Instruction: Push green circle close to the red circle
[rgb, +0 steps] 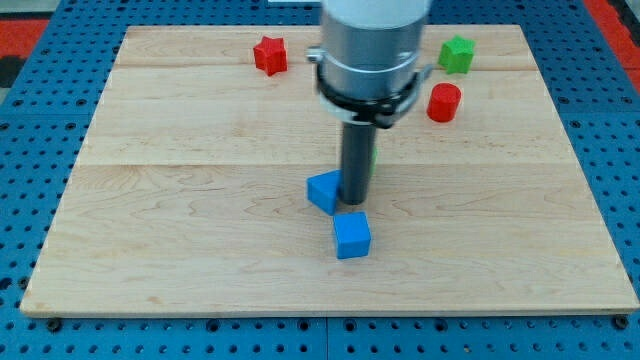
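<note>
item: wooden board (180, 200) with my tip (354, 205) at frame centre, no gripper fitted so nothing to open or clamp; the tip sits touching or just beside a blue block (323, 191) on its left, a blue cube (352, 236) just below, and only a green sliver (374, 160), judged to be the green circle, shows behind the rod's right edge. red circle (444, 103) upper right, well apart from the sliver; green star-like block (457, 54) above it, red star-like block (269, 55) upper left. step judged: approach or early push; the next move calls for getting to the sliver's lower-left side and driving up-right toward the red circle; no brands, labels or writing readable.
</note>
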